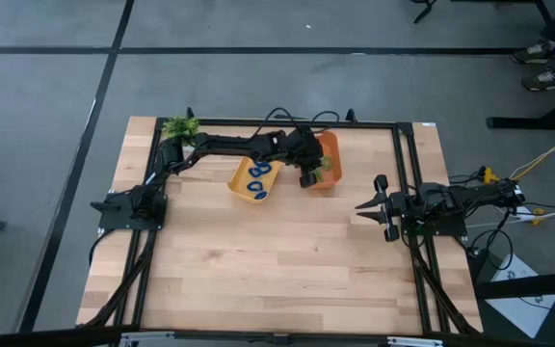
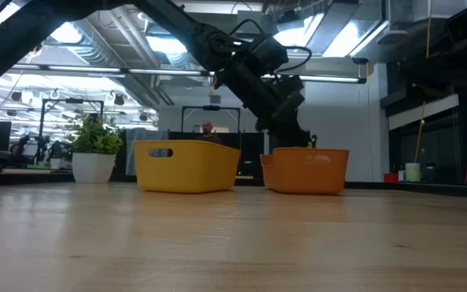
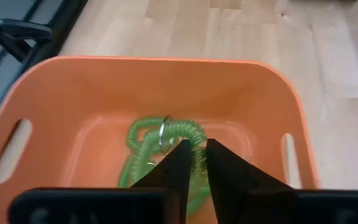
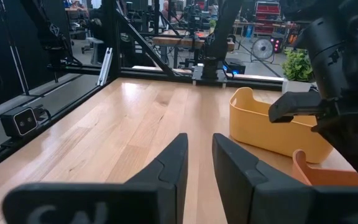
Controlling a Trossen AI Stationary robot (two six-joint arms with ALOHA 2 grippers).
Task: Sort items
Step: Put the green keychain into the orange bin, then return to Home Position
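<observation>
My left gripper [image 3: 199,149] hangs over the orange bin [image 3: 166,62], pointing down into it, its two fingers a narrow gap apart. A green coiled ring [image 3: 145,146] with a small metal ring is still between the fingertips, above the bin's floor, with more green coil in the bin below. In the high view this gripper [image 1: 308,177] is over the orange bin [image 1: 330,145]. Beside that bin stands the yellow bin [image 1: 242,193], with blue rings [image 1: 257,178] lying in it. My right gripper [image 1: 364,205] waits at the table's right side, open, with nothing between its fingers [image 4: 199,146].
A potted leafy plant [image 1: 179,127] stands at the table's far left corner. In the low view the yellow bin [image 2: 186,166] and the orange bin [image 2: 306,170] stand side by side at the far side. Bare wooden tabletop [image 1: 277,260] stretches toward the near edge.
</observation>
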